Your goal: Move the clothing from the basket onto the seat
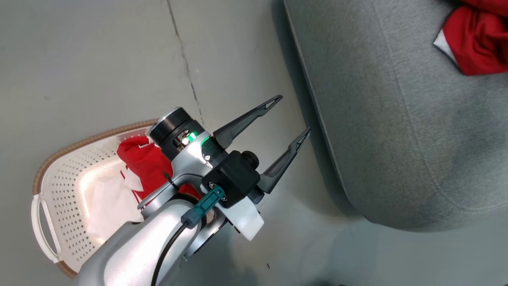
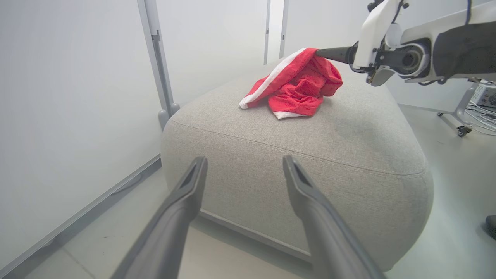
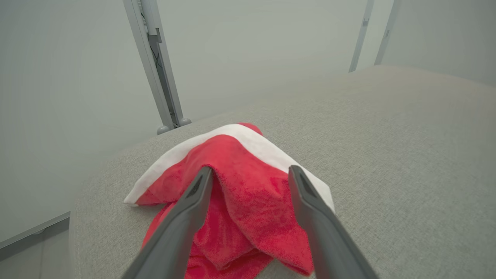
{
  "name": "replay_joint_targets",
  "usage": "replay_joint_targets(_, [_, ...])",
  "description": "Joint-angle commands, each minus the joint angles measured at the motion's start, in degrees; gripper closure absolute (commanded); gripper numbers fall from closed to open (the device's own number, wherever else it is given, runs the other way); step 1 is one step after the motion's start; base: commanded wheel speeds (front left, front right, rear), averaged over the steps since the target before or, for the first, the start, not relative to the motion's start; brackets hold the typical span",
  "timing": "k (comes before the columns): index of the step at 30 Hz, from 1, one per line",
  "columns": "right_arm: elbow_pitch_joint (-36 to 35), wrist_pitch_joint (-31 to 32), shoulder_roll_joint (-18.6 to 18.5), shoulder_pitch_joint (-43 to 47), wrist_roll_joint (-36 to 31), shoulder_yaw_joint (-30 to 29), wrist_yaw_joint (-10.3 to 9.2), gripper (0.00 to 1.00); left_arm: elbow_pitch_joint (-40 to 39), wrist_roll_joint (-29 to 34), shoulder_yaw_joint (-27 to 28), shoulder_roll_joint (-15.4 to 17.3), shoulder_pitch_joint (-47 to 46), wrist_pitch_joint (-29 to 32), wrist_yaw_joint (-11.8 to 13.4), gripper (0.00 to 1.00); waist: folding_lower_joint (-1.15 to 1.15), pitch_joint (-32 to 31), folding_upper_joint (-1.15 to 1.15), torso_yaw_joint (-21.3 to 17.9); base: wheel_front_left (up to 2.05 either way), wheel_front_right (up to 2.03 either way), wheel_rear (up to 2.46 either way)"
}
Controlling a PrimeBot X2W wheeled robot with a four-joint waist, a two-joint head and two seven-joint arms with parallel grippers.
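Note:
The white perforated basket (image 1: 67, 190) stands on the floor at the lower left, with red and white clothing (image 1: 139, 159) in it, partly hidden by my left arm. My left gripper (image 1: 294, 113) is open and empty above the floor between the basket and the grey seat (image 1: 397, 119); its fingers (image 2: 245, 159) point at the seat's side (image 2: 348, 147). A red garment with white trim (image 2: 298, 85) lies crumpled on the seat top. My right gripper (image 3: 251, 168) is open, its fingers apart, with that garment (image 3: 248, 193) bunched between and under them.
White wall panels with a grey metal post (image 2: 162, 77) stand behind the seat. A stand on a caster with cables (image 2: 461, 130) is at the far right. A thin crack (image 1: 186, 63) runs across the grey floor.

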Motion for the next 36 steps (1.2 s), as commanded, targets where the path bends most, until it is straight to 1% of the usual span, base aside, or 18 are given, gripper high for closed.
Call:
replay_joint_targets(1, [-1.00, -0.28, 0.06, 1.80, -0.77, 0.50, 0.01, 0.00, 0.44, -0.55, 0.34, 0.17, 1.01, -0.75, 0.57, 0.00, 0.00, -2.39, 0.00, -0.33, 0.00, 0.00, 0.00])
replay_joint_targets(5, [-4.71, -0.29, 1.24, 6.29, -1.81, 3.09, 0.01, 0.00, 1.79, -2.08, 0.94, -0.19, 3.88, -2.52, 1.92, 0.00, 0.00, -6.59, 0.00, -0.12, 0.00, 0.00, 0.00])
replay_joint_targets(9, [-9.38, -0.26, 2.39, 11.00, -2.38, 5.68, 0.01, 0.00, 2.96, -4.00, 2.03, -0.76, 7.29, -4.53, 3.96, 0.00, 0.00, -10.80, 0.00, 1.10, 0.00, 0.00, 0.00])
replay_joint_targets(15, [-17.34, -0.23, 3.61, 17.71, -3.55, 9.45, 0.01, 0.00, 3.89, -6.15, 3.66, -0.78, 12.55, -7.47, 7.00, 0.00, 0.00, -16.07, 0.00, 5.15, 0.00, 0.00, 0.00])
replay_joint_targets(20, [-22.94, 0.06, 4.98, 23.18, -4.00, 10.75, 0.01, 0.00, 4.24, -7.74, 5.06, -1.07, 16.32, -9.58, 9.57, 0.00, 0.00, -19.32, 0.00, 9.17, 0.00, 0.00, 0.00])
replay_joint_targets(27, [-32.53, 3.36, 6.54, 29.59, -6.20, 13.58, 0.01, 0.00, 4.70, -9.98, 8.11, -1.29, 20.52, -11.78, 12.78, 0.00, 0.00, -23.16, 0.00, 14.02, 0.00, 0.00, 0.00])
replay_joint_targets(28, [-35.28, 4.62, 7.12, 31.46, -7.12, 14.36, 0.01, 0.00, 4.77, -10.56, 9.16, -1.11, 21.48, -12.23, 13.77, 0.00, 0.00, -24.22, 0.00, 15.19, 0.00, 0.00, 0.00])
replay_joint_targets(36, [-42.55, 8.64, 9.22, 37.52, -9.39, 16.93, 0.01, 0.00, 4.31, -12.92, 14.22, 0.09, 25.67, -13.44, 17.36, 0.00, 0.00, -27.99, 0.00, 17.86, 0.00, 0.00, 0.00])
